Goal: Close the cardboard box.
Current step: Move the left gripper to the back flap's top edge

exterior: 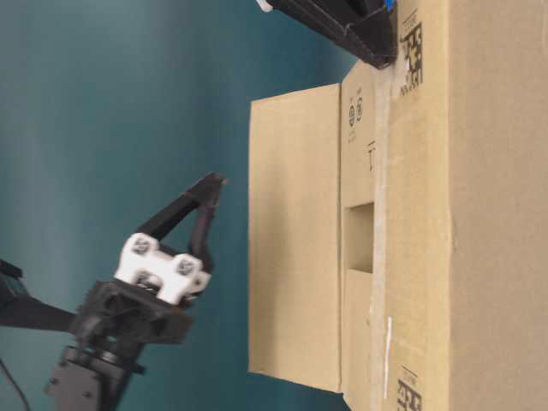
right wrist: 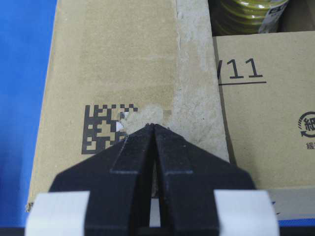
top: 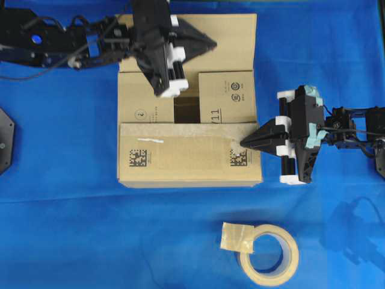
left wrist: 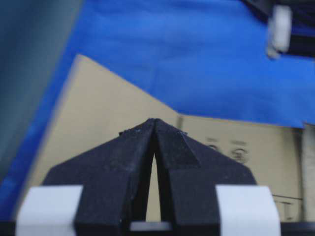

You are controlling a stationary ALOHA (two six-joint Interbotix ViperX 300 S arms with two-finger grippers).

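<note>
Black claw tips fill the bottom of both wrist views. The right claw [right wrist: 153, 127] has its two fingers pressed together and holds nothing. Its tip sits on the near long flap [top: 189, 158] of the cardboard box [top: 187, 99], by the square code mark [right wrist: 106, 129]. That flap lies flat already.

The left claw [top: 207, 43] is pinched together too, with nothing in it. It hangs above the far long flap [top: 231, 37], the one on the other side of the box from the right claw. In the side view that flap looks not folded down yet.

A dark hole [top: 186, 110] shows in the middle of the box, between the two small flaps. I think the far flap must swing toward that hole, with its long edge running the same way as the near flap. The left claw is closer to it.

A tape roll [top: 269, 254] lies on the blue tabletop [top: 60, 229], well apart from the box.
</note>
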